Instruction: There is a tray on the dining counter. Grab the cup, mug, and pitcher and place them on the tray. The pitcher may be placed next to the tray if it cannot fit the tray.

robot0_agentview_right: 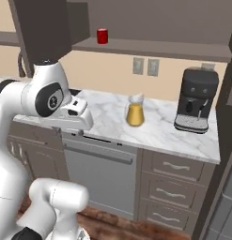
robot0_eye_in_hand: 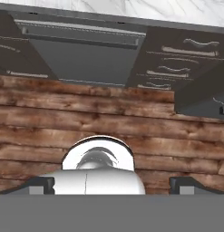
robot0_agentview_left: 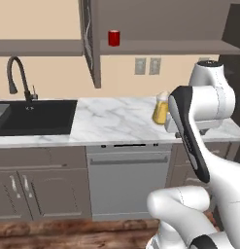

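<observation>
We see the pincer (robot0_eye_in_hand: 111,185) released, tips wide apart, aimed down at the wooden floor (robot0_eye_in_hand: 109,118) before the dishwasher (robot0_agentview_left: 127,175); the pitcher (robot0_agentview_right: 135,110) stands upright on the marble worktop (robot0_agentview_right: 159,129); farther back, the mug (robot0_agentview_left: 113,38) sits on the wall shelf (robot0_agentview_left: 189,47).

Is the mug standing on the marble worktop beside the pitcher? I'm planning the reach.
No: the red mug stands up on the wall shelf, well above the pitcher on the worktop.

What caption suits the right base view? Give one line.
Amber pitcher stands on the marble worktop, left of a coffee machine; red mug on the shelf above.
</observation>
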